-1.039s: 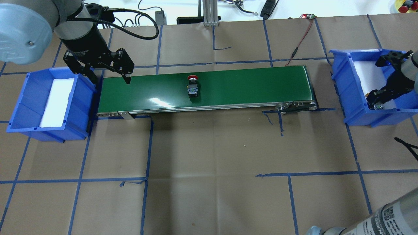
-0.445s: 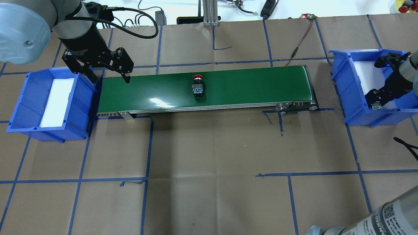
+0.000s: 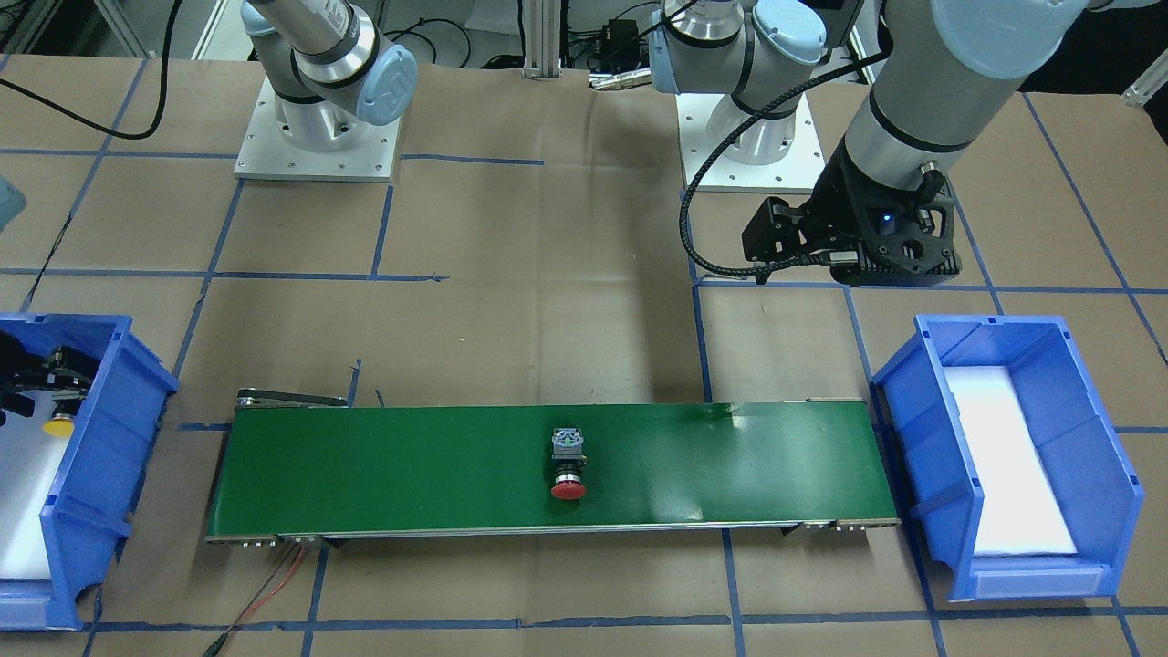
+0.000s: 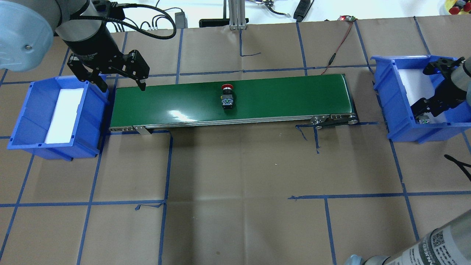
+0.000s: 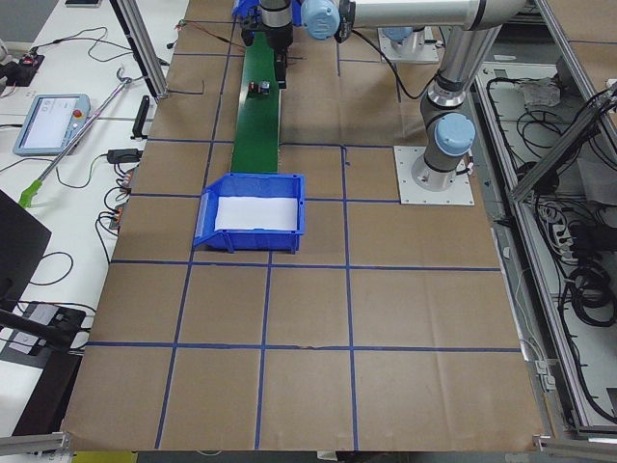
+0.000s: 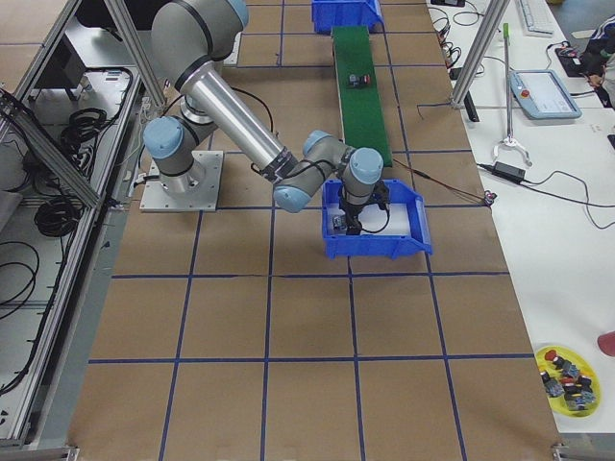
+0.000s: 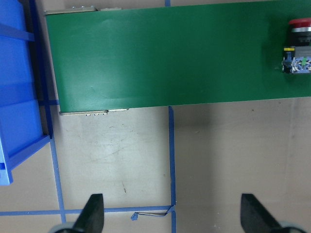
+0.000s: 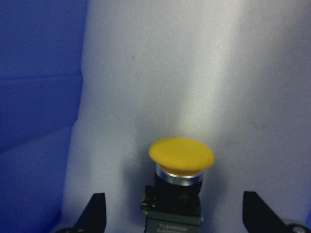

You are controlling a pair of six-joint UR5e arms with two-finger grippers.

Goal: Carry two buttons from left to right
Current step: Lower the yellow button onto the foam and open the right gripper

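Note:
The red-capped button [image 4: 227, 96] lies on its side near the middle of the green conveyor belt [image 4: 294, 95]. It also shows in the front view [image 3: 568, 465] and at the right edge of the left wrist view [image 7: 299, 46]. My left gripper [image 4: 123, 86] is open and holds nothing, above the belt's left end. The yellow-capped button [image 8: 181, 160] rests on white foam in the right blue bin [image 4: 397, 110] and shows in the front view [image 3: 59, 424]. My right gripper [image 8: 176, 218] is open in that bin, its fingers [image 8: 95, 211] on either side of the button and apart from it.
The left blue bin [image 4: 22, 121], lined with white foam, stands against the belt's left end. A red-black cable [image 4: 336, 48] runs off the belt's far right corner. A dish of spare buttons [image 6: 567, 370] sits on the table's far right corner.
The red button has travelled to the right along the belt. My left gripper has drawn back and up a little. My right gripper has shifted slightly inside the right bin.

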